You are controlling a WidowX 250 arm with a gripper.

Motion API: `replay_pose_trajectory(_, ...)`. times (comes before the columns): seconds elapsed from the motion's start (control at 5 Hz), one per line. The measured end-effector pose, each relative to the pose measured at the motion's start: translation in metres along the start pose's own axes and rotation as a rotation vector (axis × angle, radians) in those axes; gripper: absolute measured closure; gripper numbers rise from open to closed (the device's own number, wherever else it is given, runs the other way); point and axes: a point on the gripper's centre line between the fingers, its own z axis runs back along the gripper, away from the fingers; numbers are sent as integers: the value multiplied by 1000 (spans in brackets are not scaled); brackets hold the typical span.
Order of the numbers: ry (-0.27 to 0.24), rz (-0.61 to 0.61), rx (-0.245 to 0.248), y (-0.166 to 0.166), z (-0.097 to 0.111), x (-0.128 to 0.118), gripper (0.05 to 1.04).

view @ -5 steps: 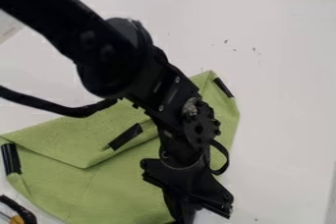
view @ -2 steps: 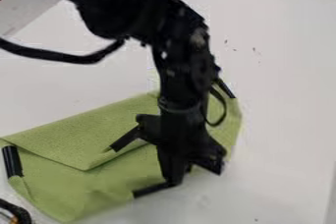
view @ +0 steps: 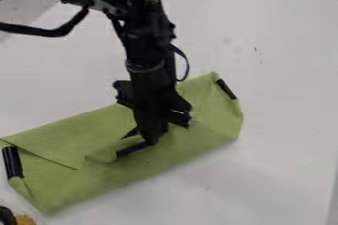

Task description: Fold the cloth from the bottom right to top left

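Green cloth (view: 79, 185) lies on the white table (view: 277, 120), long and slanted, its lower left end nearer the camera and its other end higher up at right. I have my gripper (view: 154, 141) pointing down over the middle of the cloth, fingertips pressed together, pinching the cloth at the dark strip (view: 132, 149) that sticks out to their lower left. Part of another dark piece (view: 131, 133) shows just above that strip, partly behind the fingers. A flap covers the cloth's upper left part, its edge slanting down toward the middle; the fabric is rumpled around the pinch.

Black strip (view: 12, 162) at the cloth's left end, another black strip (view: 226, 89) at its upper right corner. The arm (view: 142, 36) comes in from above the cloth, black cable (view: 39, 30) looping off to the left. Past the cloth's lower left corner, at the view's edge: orange-brown thing (view: 25, 220) beside a black thing (view: 7, 216), both cut off, can't tell what.
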Motion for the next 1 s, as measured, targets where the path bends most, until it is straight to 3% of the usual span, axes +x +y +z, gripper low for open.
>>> replay_pose_trajectory(0.4,42,-113,-2,42,-8,44,1029)
replay_pose_trajectory(0.6,28,-141,-7,50,-15,51,1013)
replay_pose_trajectory(0.8,13,-169,68,63,-9,59,874)
replay_pose_trajectory(1.0,1,-197,140,74,-1,68,627)
